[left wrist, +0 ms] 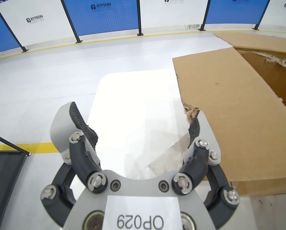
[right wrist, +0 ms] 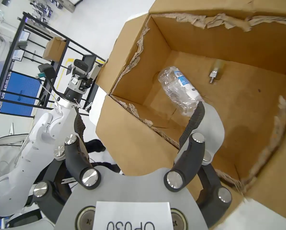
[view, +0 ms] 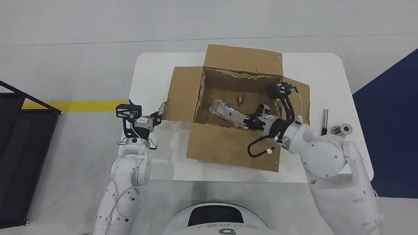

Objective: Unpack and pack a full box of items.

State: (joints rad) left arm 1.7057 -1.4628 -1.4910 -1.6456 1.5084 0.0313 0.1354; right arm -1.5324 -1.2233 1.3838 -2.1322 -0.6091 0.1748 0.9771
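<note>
The open cardboard box [view: 243,59] sits in the middle of the tabletop [view: 326,72]; a clear plastic bottle [right wrist: 178,89] lies on its side on the box floor, with a small metal fitting [right wrist: 213,74] near it. The right end effector [right wrist: 140,113] hangs over the box's near side with its fingers spread, one finger just beside the bottle's end. The left end effector [left wrist: 134,111] is also spread, over the tabletop just beside the box's side flap.

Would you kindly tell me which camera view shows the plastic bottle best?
The right wrist view: the plastic bottle lies in the cardboard box, label visible. The top view shows it small; in the left wrist view a box flap hides it.
</note>
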